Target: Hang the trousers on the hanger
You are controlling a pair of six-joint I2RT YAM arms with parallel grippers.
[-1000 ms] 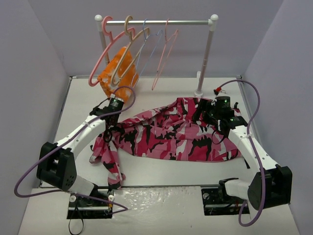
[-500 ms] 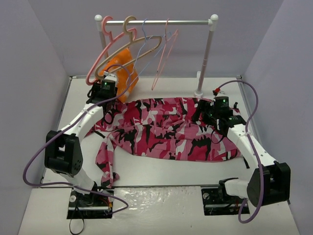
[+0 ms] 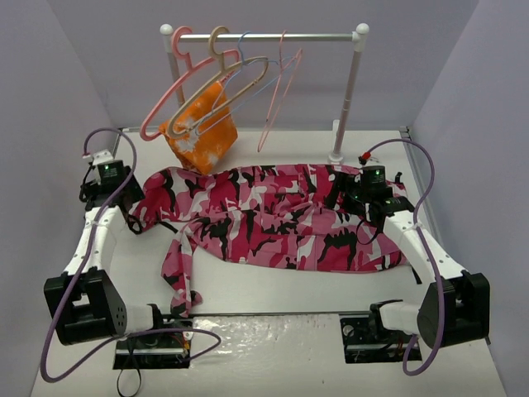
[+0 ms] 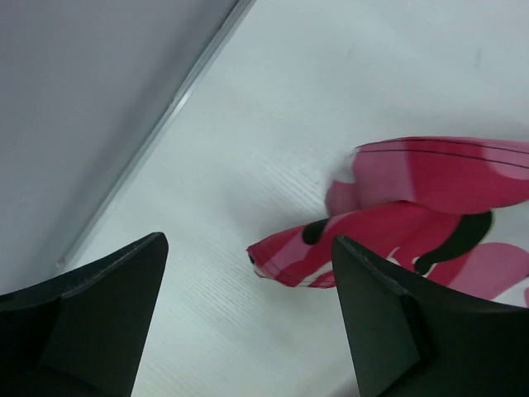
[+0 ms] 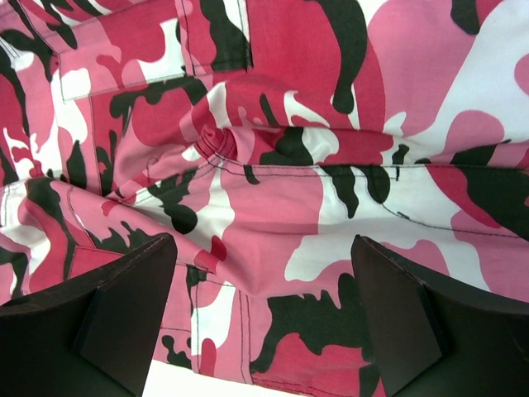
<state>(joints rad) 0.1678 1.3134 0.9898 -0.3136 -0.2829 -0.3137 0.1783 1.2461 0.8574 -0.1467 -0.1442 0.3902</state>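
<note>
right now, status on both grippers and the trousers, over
Left gripper open by edge of trousers; right gripper open above them. Trousers spread on table, hanger on rail. Orange cloth hangs against hanger.

You get soft, even light in the top view, probably from overhead. The shadows under the trousers (image 3: pixel 273 227) are faint and short. Near the bottom of that frame, the glossy strip (image 3: pixel 273 331) between the arm bases throws back patchy glare. Your left wrist view is bright, with the table (image 4: pixel 273 99) nearly washed out. The left fingers (image 4: pixel 91 331) in its lower corners are dark and out of focus. Your right wrist view shows the fabric sharply, with crisp stitching, while the right fingers (image 5: pixel 91 322) are blurred.
</note>
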